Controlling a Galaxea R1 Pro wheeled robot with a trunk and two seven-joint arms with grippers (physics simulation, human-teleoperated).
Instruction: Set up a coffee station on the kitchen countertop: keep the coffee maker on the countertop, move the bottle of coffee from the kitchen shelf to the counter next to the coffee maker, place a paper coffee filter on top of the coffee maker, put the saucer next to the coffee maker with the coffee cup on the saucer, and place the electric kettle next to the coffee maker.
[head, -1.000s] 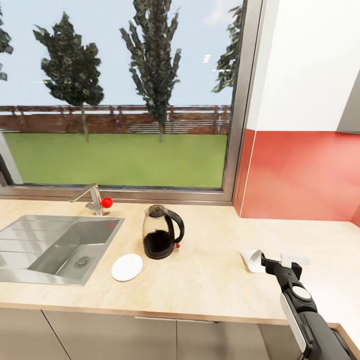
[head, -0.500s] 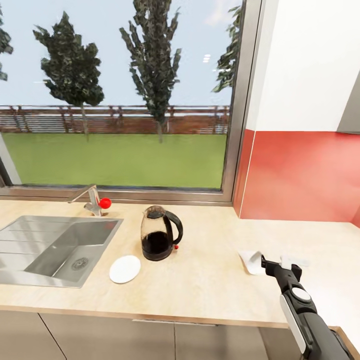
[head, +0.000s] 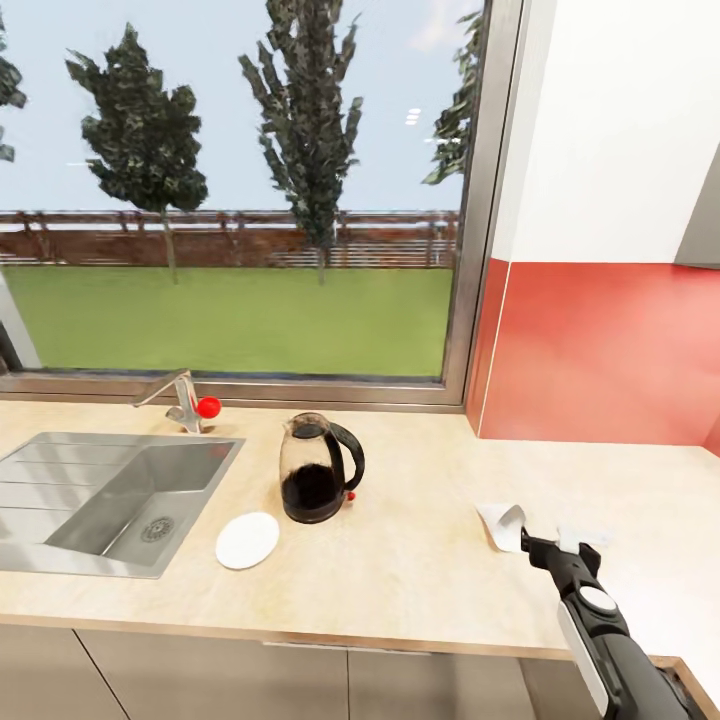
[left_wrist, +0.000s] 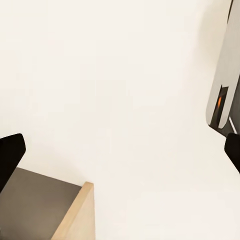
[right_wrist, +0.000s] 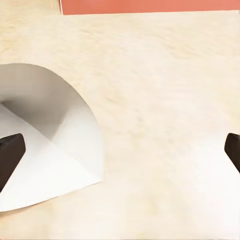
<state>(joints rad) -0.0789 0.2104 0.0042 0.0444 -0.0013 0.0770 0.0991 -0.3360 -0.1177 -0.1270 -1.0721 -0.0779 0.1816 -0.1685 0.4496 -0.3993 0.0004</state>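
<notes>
- Head view: the right arm reaches forward low over the kitchen countertop (head: 420, 560) at the right, its right gripper (head: 553, 543) beside the paper coffee filter (head: 503, 525). The electric kettle (head: 318, 469) and saucer (head: 247, 540) sit further left, near the sink (head: 110, 490).
- Left wrist view: the left gripper (left_wrist: 120, 155) has its fingertips spread apart, facing a pale wall.
- Right wrist view: the fingertips are set wide apart, one over the filter's edge, holding nothing.

The right arm reaches forward low, its hand (head: 562, 548) spread wide.
</notes>
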